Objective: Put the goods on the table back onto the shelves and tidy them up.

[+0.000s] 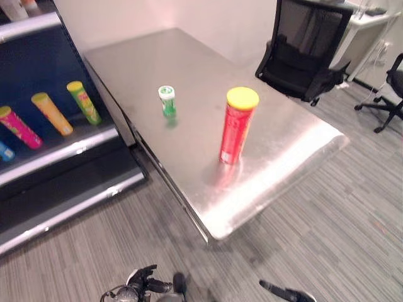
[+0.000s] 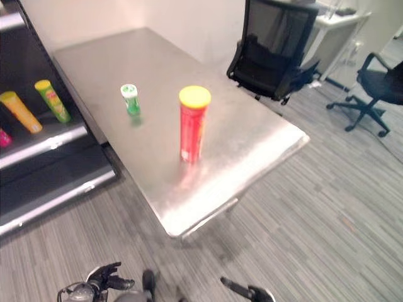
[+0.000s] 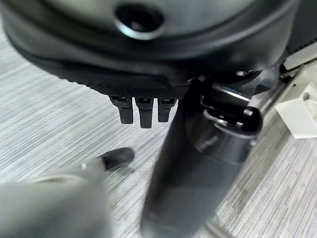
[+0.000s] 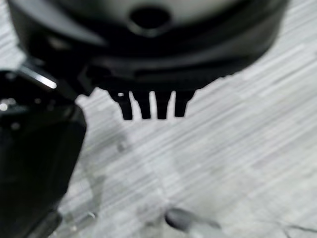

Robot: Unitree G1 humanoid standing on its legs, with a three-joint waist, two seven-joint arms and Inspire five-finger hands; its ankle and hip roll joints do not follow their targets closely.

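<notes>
**Two goods on the bench, both hands low and empty**

The left hand hangs low over the floor, fingers loosely spread, holding nothing. Well ahead of it and to its left, tubes lie on the shelf. A small green bottle and a tall red can stand on the bench, far from both hands. The right hand rests low too, fingers straight.

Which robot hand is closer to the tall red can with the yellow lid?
Left, narrowly. The left hand hangs below and left of the tall red can with the yellow lid; the right hand hangs lower still.
</notes>
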